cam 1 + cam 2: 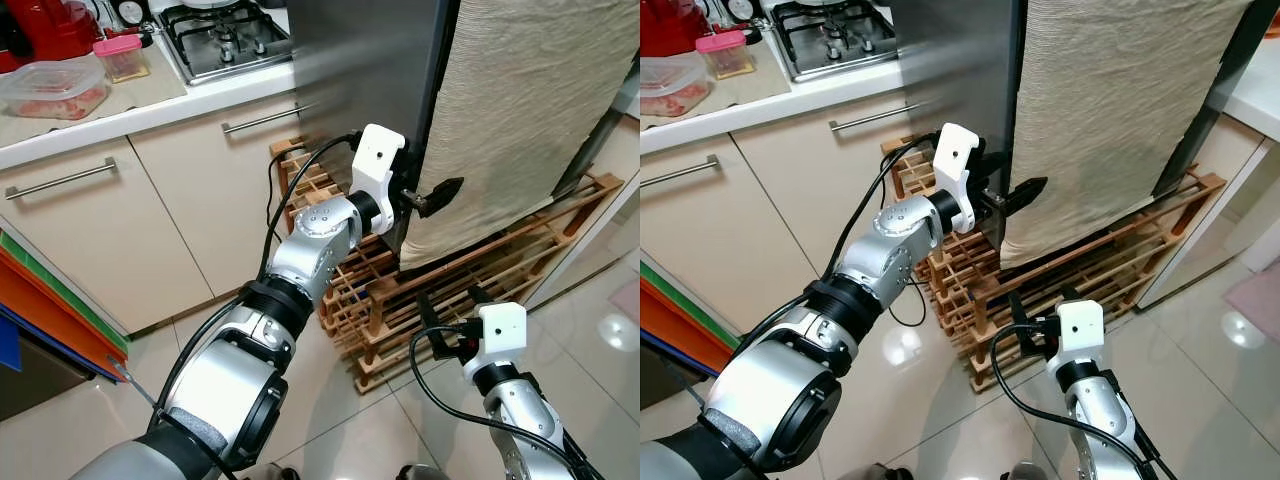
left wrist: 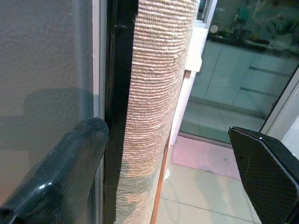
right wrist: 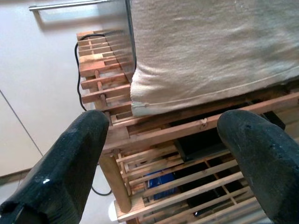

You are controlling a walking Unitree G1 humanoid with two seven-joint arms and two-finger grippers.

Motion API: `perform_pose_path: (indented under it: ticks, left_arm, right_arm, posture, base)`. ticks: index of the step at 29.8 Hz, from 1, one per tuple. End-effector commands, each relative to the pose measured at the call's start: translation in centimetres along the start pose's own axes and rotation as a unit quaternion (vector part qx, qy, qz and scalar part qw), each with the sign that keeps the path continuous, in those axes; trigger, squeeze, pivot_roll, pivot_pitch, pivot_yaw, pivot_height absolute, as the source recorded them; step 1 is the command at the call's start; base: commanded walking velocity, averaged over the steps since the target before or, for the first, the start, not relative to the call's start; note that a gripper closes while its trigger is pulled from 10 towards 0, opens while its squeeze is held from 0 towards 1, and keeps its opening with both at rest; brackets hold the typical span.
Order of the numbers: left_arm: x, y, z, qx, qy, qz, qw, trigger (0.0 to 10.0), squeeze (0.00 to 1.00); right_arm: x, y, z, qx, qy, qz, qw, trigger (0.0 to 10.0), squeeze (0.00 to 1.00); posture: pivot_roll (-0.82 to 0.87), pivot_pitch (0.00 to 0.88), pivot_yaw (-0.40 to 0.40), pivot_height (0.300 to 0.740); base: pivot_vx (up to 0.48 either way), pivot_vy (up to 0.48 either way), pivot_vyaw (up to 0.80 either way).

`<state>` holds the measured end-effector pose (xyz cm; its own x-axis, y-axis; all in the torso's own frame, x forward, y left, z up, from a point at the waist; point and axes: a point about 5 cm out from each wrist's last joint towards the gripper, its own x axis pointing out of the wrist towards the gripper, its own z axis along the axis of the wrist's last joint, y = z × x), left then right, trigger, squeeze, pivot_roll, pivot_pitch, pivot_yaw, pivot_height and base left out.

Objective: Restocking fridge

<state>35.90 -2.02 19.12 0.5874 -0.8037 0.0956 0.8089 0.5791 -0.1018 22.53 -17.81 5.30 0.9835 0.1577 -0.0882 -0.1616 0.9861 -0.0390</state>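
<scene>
The fridge [image 1: 360, 60] has a grey steel side, and a beige woven cloth [image 1: 530, 100] hangs over its front. My left gripper [image 1: 422, 197] is raised to the fridge's front corner and is open. In the left wrist view its fingers [image 2: 70, 168] straddle the black door edge [image 2: 117, 93] and the cloth, one finger against the steel side. My right gripper [image 1: 450, 305] hangs lower, open and empty, above the wooden rack [image 3: 154, 126] under the fridge.
The slatted wooden rack [image 1: 480, 270] juts out onto the tiled floor in front of me. A black cable [image 1: 275, 190] runs down beside it. Cream cabinets [image 1: 100, 220] stand to the left under a counter with a gas hob [image 1: 225, 35] and a plastic food box [image 1: 55, 88].
</scene>
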Motion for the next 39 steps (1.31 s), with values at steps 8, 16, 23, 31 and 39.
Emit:
perform_pose_path:
  ticks: [8, 16, 23, 31, 39]
  left_arm:
    - [4.8, -8.8, 1.0, -0.018, -0.022, -0.11, 0.994, 10.0, 0.0]
    - [5.1, -9.4, 0.5, -0.002, -0.01, -0.092, 0.996, 10.0, 0.0]
    - [5.6, -11.8, 1.8, -0.047, -0.038, -0.15, 0.987, 10.0, 0.0]
    - [5.8, -13.2, 5.0, -0.121, -0.081, -0.186, 0.972, 10.0, 0.0]
    - [5.4, -14.5, 7.2, -0.155, -0.1, -0.224, 0.957, 10.0, 0.0]
  right_arm:
    - [0.0, 0.6, 0.8, 0.0, -0.017, -0.002, 1.0, 10.0, 0.0]
    - [0.2, 0.5, 0.9, -0.002, -0.017, -0.002, 1.0, 10.0, 0.0]
    - [0.2, 0.5, 1.1, -0.004, -0.018, -0.001, 1.0, 10.0, 0.0]
    - [-0.4, 0.4, 0.7, 0.001, -0.005, -0.004, 1.0, 10.0, 0.0]
    - [-0.8, 0.1, 0.0, -0.001, 0.009, -0.008, 1.0, 10.0, 0.0]
  posture:
    - [-0.22, 0.078, 0.132, 0.74]
    - [-0.21, 0.061, 0.127, 0.74]
    - [-0.22, 0.061, 0.129, 0.74]
    - [-0.22, 0.072, 0.128, 0.74]
    - [-0.22, 0.076, 0.13, 0.74]
  base:
    - [0.0, 0.0, 0.0]
    - [0.0, 0.0, 0.0]
    - [0.0, 0.0, 0.0]
    - [0.0, 0.0, 0.0]
    - [0.0, 0.0, 0.0]
